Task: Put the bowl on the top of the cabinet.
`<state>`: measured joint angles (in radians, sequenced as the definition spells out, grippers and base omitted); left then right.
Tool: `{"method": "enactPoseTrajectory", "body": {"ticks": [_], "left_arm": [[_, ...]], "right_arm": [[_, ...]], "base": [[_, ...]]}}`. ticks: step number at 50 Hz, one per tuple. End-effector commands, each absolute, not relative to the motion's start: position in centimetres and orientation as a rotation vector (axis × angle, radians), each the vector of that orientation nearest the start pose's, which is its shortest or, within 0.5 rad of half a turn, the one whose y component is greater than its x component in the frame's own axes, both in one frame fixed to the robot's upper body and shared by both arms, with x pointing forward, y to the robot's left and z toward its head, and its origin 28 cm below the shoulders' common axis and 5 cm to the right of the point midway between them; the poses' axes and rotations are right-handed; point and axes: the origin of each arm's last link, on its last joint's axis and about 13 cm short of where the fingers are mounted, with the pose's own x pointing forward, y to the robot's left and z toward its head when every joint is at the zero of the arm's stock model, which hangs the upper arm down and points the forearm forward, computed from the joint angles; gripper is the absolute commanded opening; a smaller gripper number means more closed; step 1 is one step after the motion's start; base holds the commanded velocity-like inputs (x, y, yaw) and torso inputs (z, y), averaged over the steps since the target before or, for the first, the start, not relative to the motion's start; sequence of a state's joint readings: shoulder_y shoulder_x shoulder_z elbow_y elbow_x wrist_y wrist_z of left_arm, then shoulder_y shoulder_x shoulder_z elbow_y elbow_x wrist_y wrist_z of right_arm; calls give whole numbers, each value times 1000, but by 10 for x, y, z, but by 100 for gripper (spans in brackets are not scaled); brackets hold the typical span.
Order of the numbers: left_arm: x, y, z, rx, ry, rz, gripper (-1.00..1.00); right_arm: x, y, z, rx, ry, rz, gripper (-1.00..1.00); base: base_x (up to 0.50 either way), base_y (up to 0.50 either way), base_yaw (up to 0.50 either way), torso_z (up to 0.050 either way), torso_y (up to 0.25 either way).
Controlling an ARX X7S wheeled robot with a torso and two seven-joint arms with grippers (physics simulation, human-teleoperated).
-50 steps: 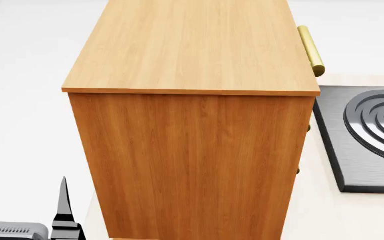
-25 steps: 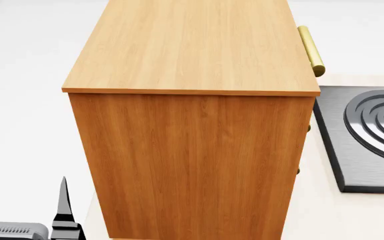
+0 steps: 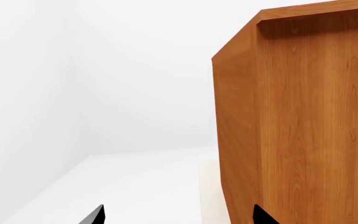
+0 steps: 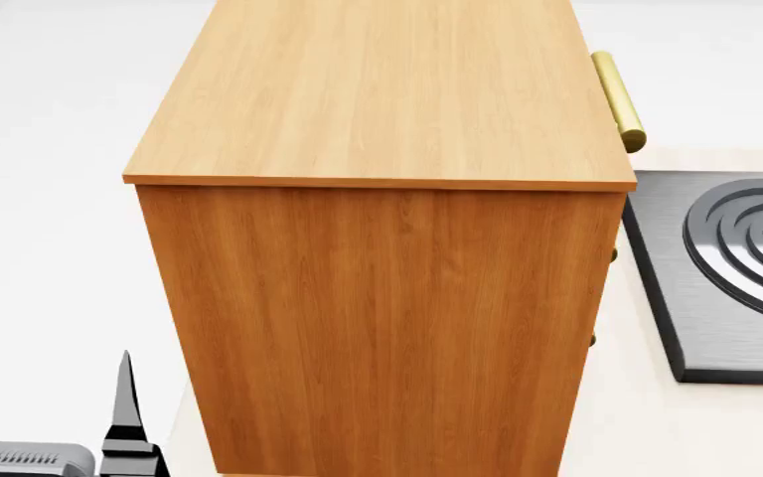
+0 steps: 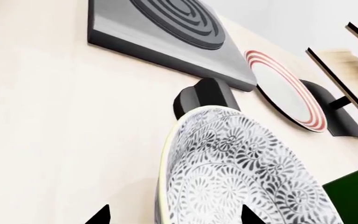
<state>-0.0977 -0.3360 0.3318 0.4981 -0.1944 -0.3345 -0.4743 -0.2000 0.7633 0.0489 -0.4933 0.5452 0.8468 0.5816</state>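
The bowl [image 5: 241, 172] is seen only in the right wrist view: a deep white vessel covered in dense dark leaf and floral pattern, with a pale rim, resting on the cream tabletop [image 5: 54, 116] just ahead of the right pincer [image 5: 173, 215]. That pincer's two dark tips are spread apart, nothing being held between them. Beyond the bowl a black object [image 5: 204, 95] is partly hidden, then a grey hob [image 5: 160, 28] with dark rings, and a red-striped plate [image 5: 285, 88] leaning by a pale rack [image 5: 347, 60].

In the head view the cabinet [image 4: 381, 199], of orange-brown wood with a brass handle [image 4: 616, 99], fills the middle and blocks whatever lies behind; its top is bare. The left pincer [image 4: 44, 397] is held open beside the cabinet's lower left. Nothing is seen to have shifted in the head view since the earlier frames.
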Motion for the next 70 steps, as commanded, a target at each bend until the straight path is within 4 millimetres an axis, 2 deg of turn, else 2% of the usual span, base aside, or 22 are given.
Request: {"method": "enactPoseTrajectory", "body": {"ticks": [1,62,63,70], "left_arm": [[207,197,101,106,-187,54,100],[208,196,99,107,-183,55,100],[207,196,100,106,-183,54,100],[207,196,99,107,-184,57,100]], "right_arm": [[149,-225,78,-466,505,-383,100],[152,-227,72,-455,490,-419,100],[152,-228,73,-449,485,-420,-100],[152,-226,74,-454,487,-395,-100]], "base": [[0,0,0,0,0],[0,0,0,0,0],[0,0,0,0,0],[0,0,0,0,0]]}}
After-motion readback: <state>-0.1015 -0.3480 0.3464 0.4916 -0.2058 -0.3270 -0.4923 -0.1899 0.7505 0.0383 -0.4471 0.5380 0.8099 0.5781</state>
